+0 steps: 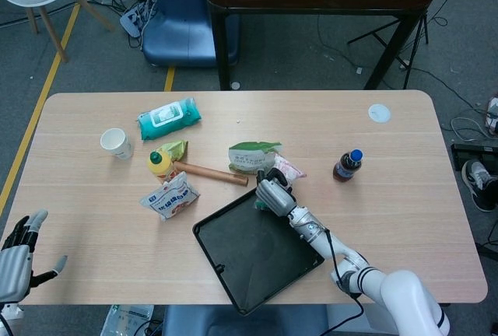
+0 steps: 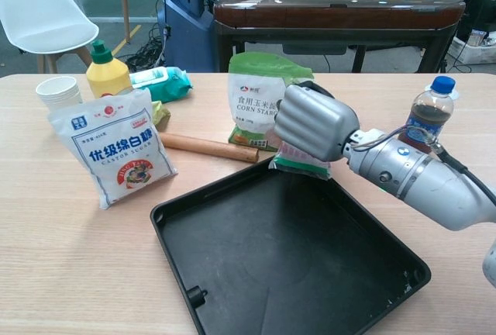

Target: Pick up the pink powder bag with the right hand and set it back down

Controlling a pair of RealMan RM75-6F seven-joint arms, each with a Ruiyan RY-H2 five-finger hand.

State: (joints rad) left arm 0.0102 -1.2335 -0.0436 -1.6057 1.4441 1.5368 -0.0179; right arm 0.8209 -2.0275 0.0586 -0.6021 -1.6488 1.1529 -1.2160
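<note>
Colours on my table
My grey right hand; pink, green-edged powder bag; black tray; green-topped white corn starch bag.
</note>
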